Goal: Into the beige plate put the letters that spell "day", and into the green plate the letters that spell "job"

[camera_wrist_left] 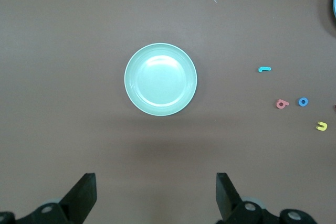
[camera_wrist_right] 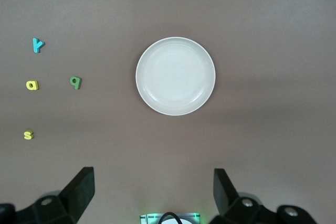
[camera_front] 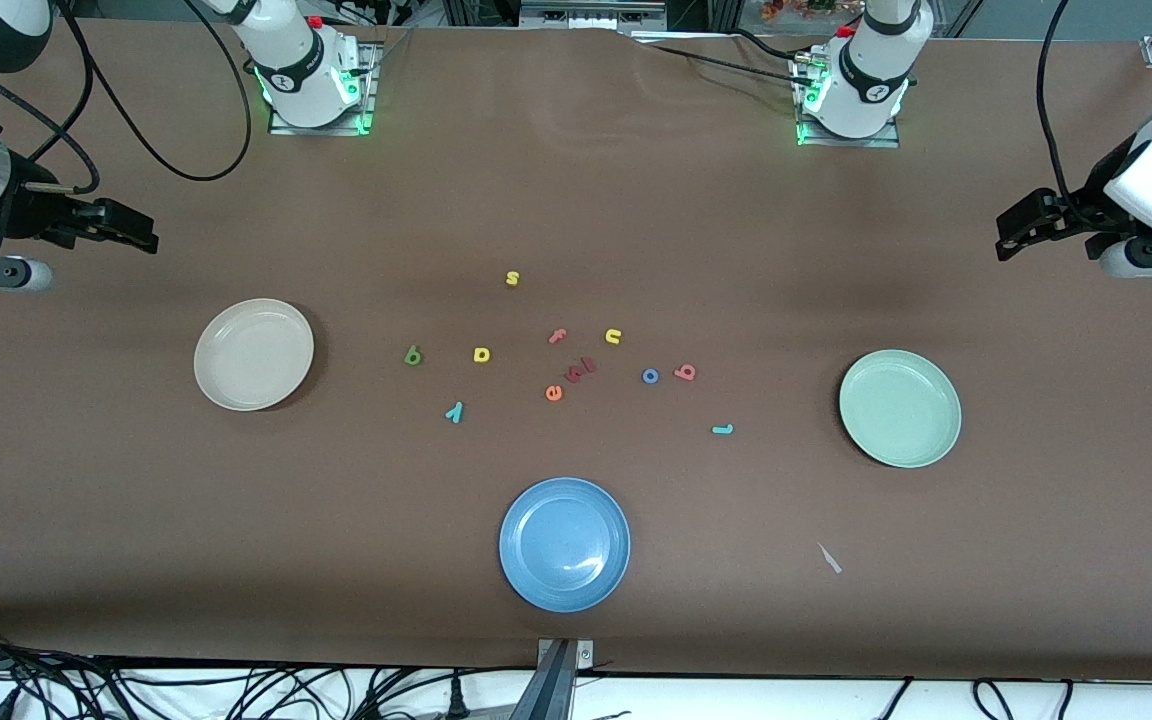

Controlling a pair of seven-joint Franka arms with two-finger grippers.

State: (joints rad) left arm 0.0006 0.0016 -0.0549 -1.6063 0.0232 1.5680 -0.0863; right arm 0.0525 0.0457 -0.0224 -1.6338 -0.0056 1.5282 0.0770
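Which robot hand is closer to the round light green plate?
Left. The left end effector, open, hangs at the round pale green plate's end of the table. The right end effector, open too, waits at the table's other end.

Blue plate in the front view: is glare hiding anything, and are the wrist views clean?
Front view: soft sheen on the blue plate, nothing hidden. Left wrist view: mild highlight on the green plate, letters sharp. Right wrist view: beige plate evenly lit, faint shadow beside it.
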